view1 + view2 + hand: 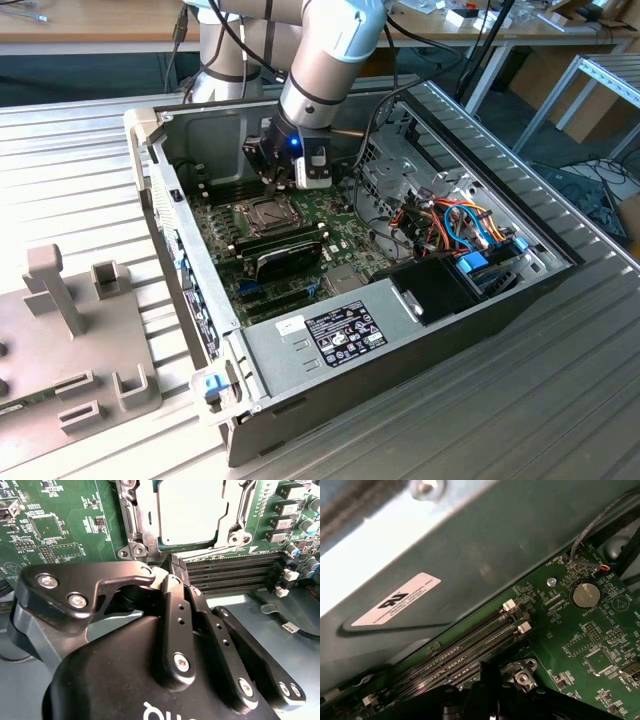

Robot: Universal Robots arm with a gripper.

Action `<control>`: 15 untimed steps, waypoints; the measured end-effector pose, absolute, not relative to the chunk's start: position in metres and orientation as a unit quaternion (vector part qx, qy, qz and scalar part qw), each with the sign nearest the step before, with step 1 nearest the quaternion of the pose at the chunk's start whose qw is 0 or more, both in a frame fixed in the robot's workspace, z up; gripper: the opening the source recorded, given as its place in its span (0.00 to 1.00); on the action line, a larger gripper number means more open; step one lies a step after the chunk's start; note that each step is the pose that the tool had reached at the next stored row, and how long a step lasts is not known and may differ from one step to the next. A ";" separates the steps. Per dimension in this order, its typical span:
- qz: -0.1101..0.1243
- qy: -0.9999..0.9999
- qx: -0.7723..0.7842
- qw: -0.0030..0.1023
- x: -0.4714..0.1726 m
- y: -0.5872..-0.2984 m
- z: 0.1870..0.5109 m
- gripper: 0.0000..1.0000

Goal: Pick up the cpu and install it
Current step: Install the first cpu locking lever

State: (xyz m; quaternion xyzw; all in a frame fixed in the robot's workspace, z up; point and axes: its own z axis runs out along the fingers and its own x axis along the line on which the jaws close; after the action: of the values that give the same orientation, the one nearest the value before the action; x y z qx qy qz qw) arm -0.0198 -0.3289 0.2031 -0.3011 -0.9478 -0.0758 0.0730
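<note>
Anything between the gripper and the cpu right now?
No cable or loose part. In the second wrist view the cpu lies inside the metal socket frame. The gripper hangs beside it, by the memory slots. Only the frame's rim lies between.

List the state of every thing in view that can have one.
end effector: shut, holding nothing, close beside the socket frame.
cpu: lying inside the socket frame, metal top up.
socket frame: down flat around the cpu; whether it is latched cannot be told.
memory slots: empty.
computer case: lying on its side, open on top.
</note>
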 end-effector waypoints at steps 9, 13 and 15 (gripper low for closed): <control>-0.073 -0.948 -0.301 0.072 -0.020 -0.330 0.203 0.11; -0.073 -0.948 -0.301 0.072 -0.020 -0.330 0.203 0.11; -0.073 -0.948 -0.301 0.072 -0.020 -0.330 0.203 0.11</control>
State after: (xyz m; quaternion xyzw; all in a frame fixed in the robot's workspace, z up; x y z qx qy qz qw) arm -0.0197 -0.3301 0.2031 -0.3013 -0.9480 -0.0729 0.0720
